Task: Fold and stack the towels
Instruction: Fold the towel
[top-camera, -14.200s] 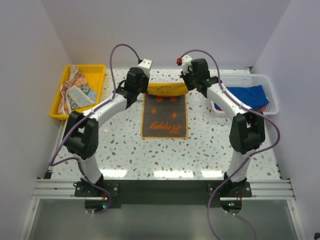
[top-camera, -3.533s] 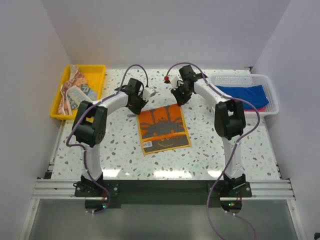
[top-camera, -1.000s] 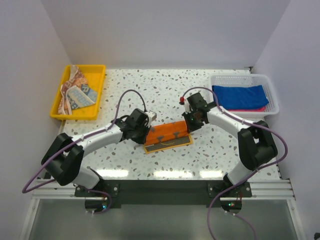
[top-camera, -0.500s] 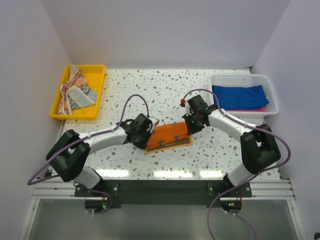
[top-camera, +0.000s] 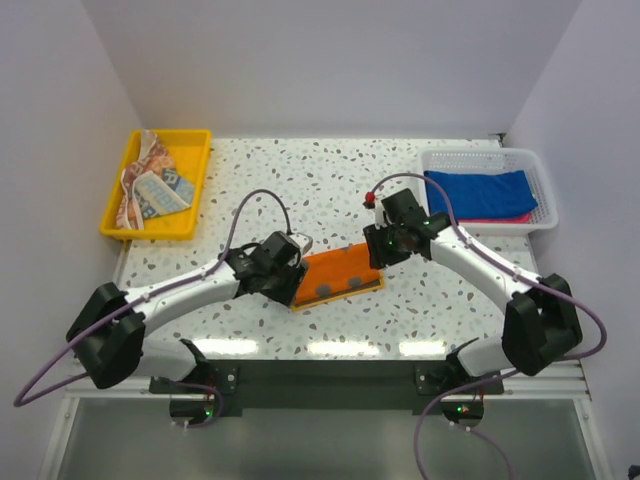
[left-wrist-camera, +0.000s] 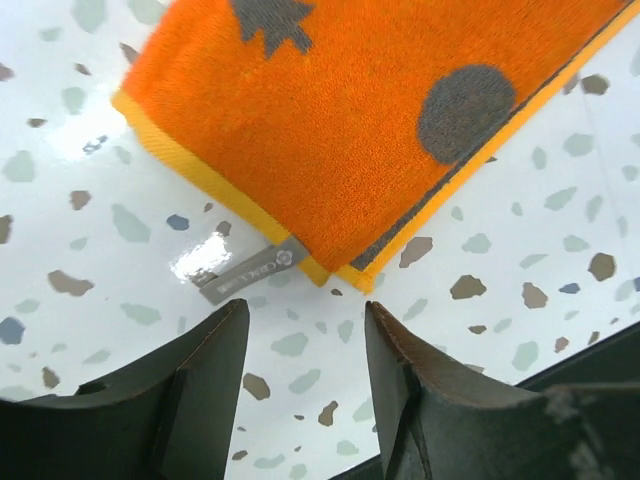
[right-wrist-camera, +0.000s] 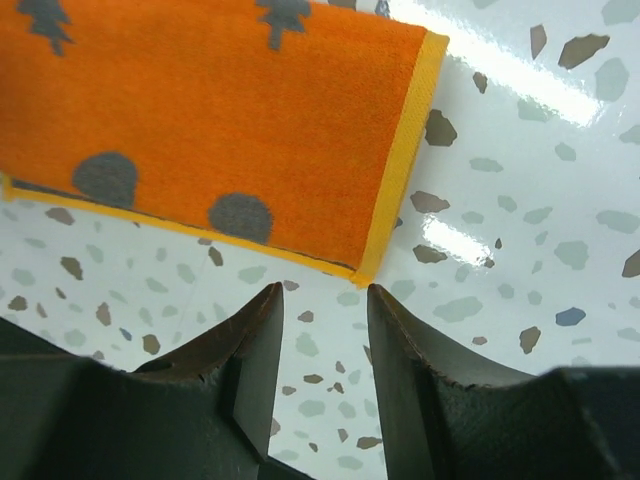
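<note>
Changed since half a second ago: both jaws have let go of the orange towel with yellow edge (top-camera: 338, 277). They were pinched on its two short ends. Now left jaws and right jaws both stand partly apart with nothing between them, only bare table (top-camera: 450, 300) showing in the gap in each wrist view. Left arm has pulled back a little toward the near left.

A few seconds back this towel was only partly folded. Now it is folded into a narrow strip, lying flat and slightly slanted at mid table between the two arms. Left jaws hover just off its left end corner, right jaws just off its right end corner, neither touching.

Top face is orange with dark grey dots and small tree shapes.

Writing: a small grey sewn tag (left-wrist-camera: 250, 272) sticks out at the corner in the left wrist view, with lettering too small to read.

Unchanged: royal blue towel (top-camera: 478, 190) on top of hot pink towel (top-camera: 495, 216) in the white mesh basket (top-camera: 470, 153) at far right, and the orange-blue printed towel (top-camera: 150, 185) crumpled in the yellow tray (top-camera: 190, 160) at far left.
</note>
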